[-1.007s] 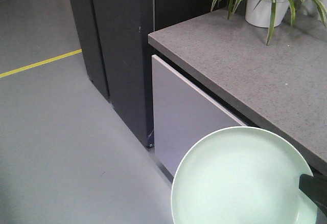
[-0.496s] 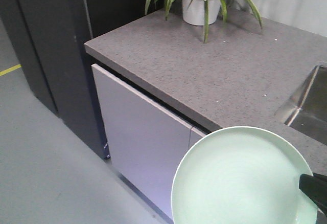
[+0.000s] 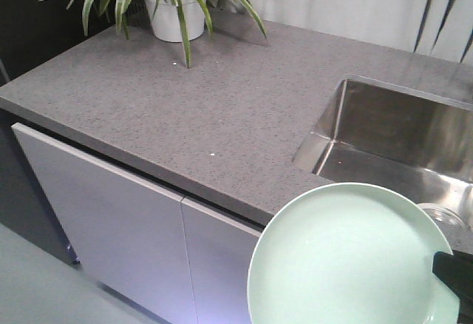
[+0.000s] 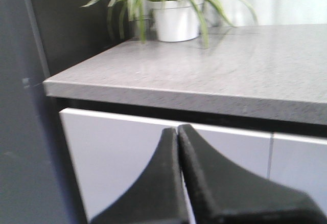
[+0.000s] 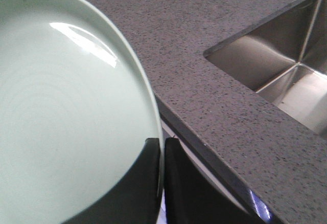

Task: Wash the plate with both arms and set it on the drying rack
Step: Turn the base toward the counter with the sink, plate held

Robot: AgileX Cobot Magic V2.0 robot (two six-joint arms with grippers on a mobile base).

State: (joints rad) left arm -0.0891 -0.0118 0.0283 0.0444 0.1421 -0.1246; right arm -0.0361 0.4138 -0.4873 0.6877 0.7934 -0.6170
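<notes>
Transport is the step I judge to be in hand. My right pincer [image 5: 161, 150] is pinching the rim of the plate [image 3: 347, 257], 1 finger on the mint face and the other behind the rim. The plate hangs in the air just off the front edge of the desk [image 3: 185, 117], near the sink [image 3: 384, 117] but not over the basin.

My left pincer [image 4: 177, 132] has its 2 fingers pressed together on nothing, in front of the desk and higher than its edge.

I see no tap, water or sponge, so I take the wash as not yet started. The next move, as I read it, calls for carrying the plate over the basin and raising the left arm so both arms share the work. Its fingers would need to spread before taking anything.

The drying rack is in none of my 3 views, so I would have to find it. A potted plant [image 3: 174, 13] stands at the desk's far corner, well apart.

I can read no writing, brand or label on the plate, pot or sink.
</notes>
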